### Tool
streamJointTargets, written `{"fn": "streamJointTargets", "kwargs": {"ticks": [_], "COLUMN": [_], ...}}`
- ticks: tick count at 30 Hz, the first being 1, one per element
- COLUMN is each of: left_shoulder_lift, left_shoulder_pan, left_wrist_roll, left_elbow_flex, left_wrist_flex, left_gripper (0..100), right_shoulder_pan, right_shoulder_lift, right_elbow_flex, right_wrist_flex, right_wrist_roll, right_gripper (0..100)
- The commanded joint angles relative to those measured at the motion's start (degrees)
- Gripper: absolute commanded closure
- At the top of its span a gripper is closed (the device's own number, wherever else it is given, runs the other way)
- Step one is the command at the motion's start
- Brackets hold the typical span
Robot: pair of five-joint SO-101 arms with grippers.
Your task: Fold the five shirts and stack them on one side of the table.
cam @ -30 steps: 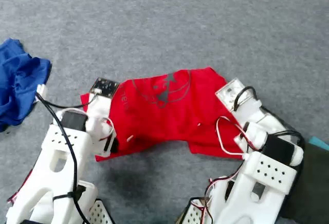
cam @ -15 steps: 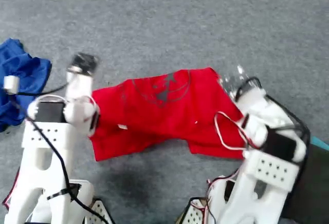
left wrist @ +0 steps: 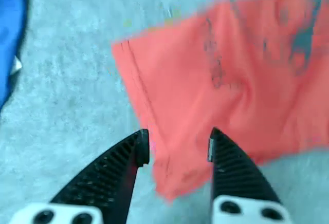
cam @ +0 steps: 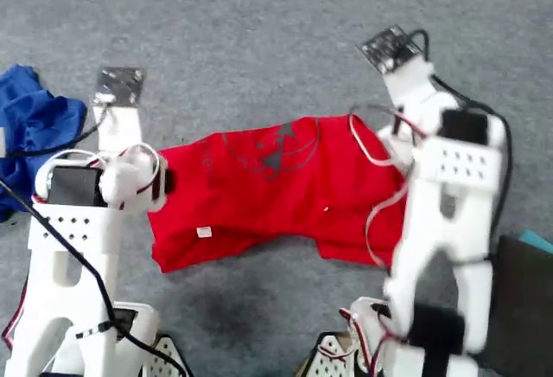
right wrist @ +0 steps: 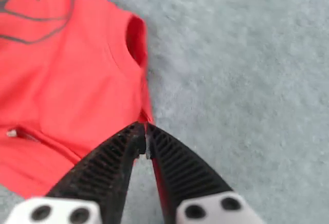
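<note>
Your left arm (cam: 78,239) and right arm (cam: 454,221) are white shells dotted with small round holes, each carrying a black motor block (cam: 73,185) and a grey circuit board (cam: 121,83). Black cable (cam: 97,280) trails along the left, red and white wires (cam: 370,230) along the right. Left gripper (left wrist: 177,146) and right gripper (right wrist: 144,132) have black ribbed fingers (left wrist: 110,167) on white bases.

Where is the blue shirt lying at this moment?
In the high view the blue shirt lies crumpled at the left edge of the grey table, apart from the red shirt spread at the middle.
</note>
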Motion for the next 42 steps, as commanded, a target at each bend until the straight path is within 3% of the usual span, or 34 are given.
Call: {"fn": "streamJointTargets", "kwargs": {"ticks": [1,3,9,12,16,21,25,32,34,37,42], "left_shoulder_lift": [6.4,13.2,34.9,44.4,52.0,57.7,57.2,48.4,44.4,38.1,28.5], "left_shoulder_pan": [1.7,2.5,1.8,-1.8,-6.9,-6.9,-5.5,0.4,2.8,7.1,9.1], "left_wrist_roll": [7.9,10.4,14.5,14.5,14.2,8.6,8.0,7.6,6.1,4.6,1.8], "left_elbow_flex": [3.9,5.8,3.5,-2.5,-13.3,-20.3,-20.9,-23.8,-24.2,-22.8,-15.0], "left_wrist_flex": [-12.5,-19.8,-33.5,-32.5,-24.7,-22.2,-21.9,-12.0,-9.1,-5.7,-6.2], "left_gripper": [92,99,98,98,98,98,98,98,98,98,98], "right_shoulder_pan": [-5.1,-7.2,-8.7,-6.2,-0.9,1.7,2.2,2.4,4.1,6.0,8.7], "right_shoulder_lift": [10.4,16.6,34.4,43.6,55.4,65.9,68.6,68.6,68.2,65.2,53.2], "right_elbow_flex": [-8.7,-12.7,-23.4,-29.2,-40.6,-56.5,-69.1,-90.9,-94.5,-92.0,-72.1], "right_wrist_flex": [0.3,0.1,-0.1,0.1,0.3,4.7,11.9,28.7,28.9,28.9,28.8], "right_wrist_roll": [-4.4,-7.2,-11.7,-11.4,-8.7,-4.9,-5.0,-2.5,-2.8,-2.5,2.0], "right_gripper": [99.2,99.2,99.2,99.2,99.3,99.3,99.3,99.3,99.4,99.4,99.4]}}
